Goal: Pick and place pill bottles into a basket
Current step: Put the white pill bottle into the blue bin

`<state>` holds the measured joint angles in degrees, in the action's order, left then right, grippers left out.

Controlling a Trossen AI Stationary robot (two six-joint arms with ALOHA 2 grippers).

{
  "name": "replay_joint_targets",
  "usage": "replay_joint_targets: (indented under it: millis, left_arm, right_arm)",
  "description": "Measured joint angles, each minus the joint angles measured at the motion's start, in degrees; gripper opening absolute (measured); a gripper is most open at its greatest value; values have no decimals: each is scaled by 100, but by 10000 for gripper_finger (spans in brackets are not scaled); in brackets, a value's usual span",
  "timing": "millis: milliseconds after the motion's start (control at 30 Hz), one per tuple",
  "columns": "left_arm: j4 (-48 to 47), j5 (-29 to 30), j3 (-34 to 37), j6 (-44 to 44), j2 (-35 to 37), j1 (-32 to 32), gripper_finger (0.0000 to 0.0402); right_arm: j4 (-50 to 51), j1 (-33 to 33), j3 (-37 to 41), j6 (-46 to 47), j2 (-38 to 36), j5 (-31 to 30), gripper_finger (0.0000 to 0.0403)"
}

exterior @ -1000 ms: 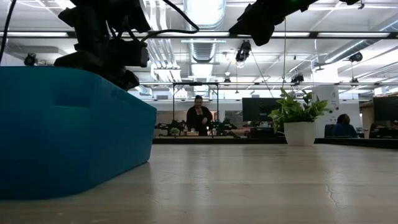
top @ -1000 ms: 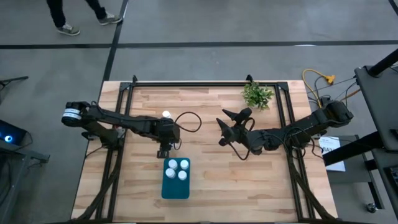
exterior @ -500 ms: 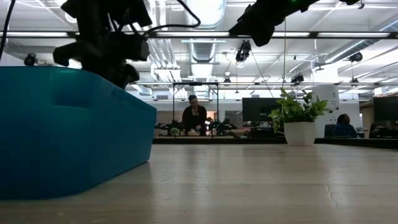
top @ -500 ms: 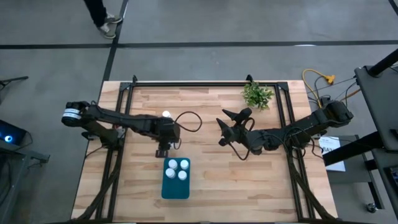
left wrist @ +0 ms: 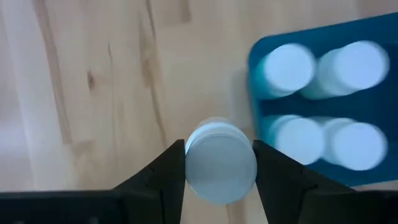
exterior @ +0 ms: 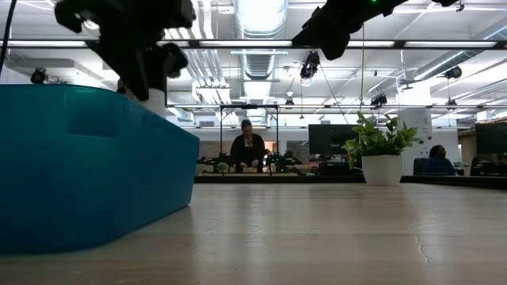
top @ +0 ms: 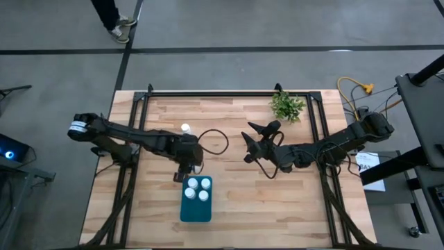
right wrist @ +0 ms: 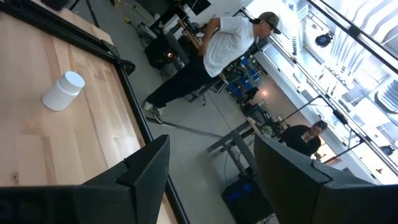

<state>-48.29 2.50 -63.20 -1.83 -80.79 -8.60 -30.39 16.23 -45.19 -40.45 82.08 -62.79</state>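
Note:
In the left wrist view my left gripper (left wrist: 221, 149) is shut on one white pill bottle (left wrist: 221, 163), held above the bare wood just beside the teal basket (left wrist: 373, 25). From above, the gripper (top: 187, 169) hangs over the basket's far end (top: 195, 208). Several capped bottles (top: 196, 189) stand inside the basket. One more bottle (top: 185, 128) stands alone on the table farther back and also shows in the right wrist view (right wrist: 64, 91). My right gripper (top: 251, 142) waits open at mid-table, level, with nothing in it. My left gripper pinches the bottle's round side wall just below the cap (left wrist: 186, 163) between its two fingers (left wrist: 168, 171), one on each side. The fingers come from above, slanting down. The bottle is upright, cap up, and lifted clear of the table.
A small potted plant (top: 286, 105) stands at the table's far right. Black frame rails (top: 135, 139) run along both table sides. Bare wood lies between the basket and the right arm. People stand in the room beyond the table (exterior: 247, 149).
My left gripper has risen with the bottle, which has come clear of the table, and has shifted slightly toward the basket. Its fingers stay shut on the bottle.

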Motion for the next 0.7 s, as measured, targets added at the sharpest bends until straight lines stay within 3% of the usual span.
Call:
replay_joint_targets:
  millis: [700]
  left_arm:
    - [-82,72,-457,548,0,-1216,142]
  right_arm:
    - [9,0,0,47,0,-2,224]
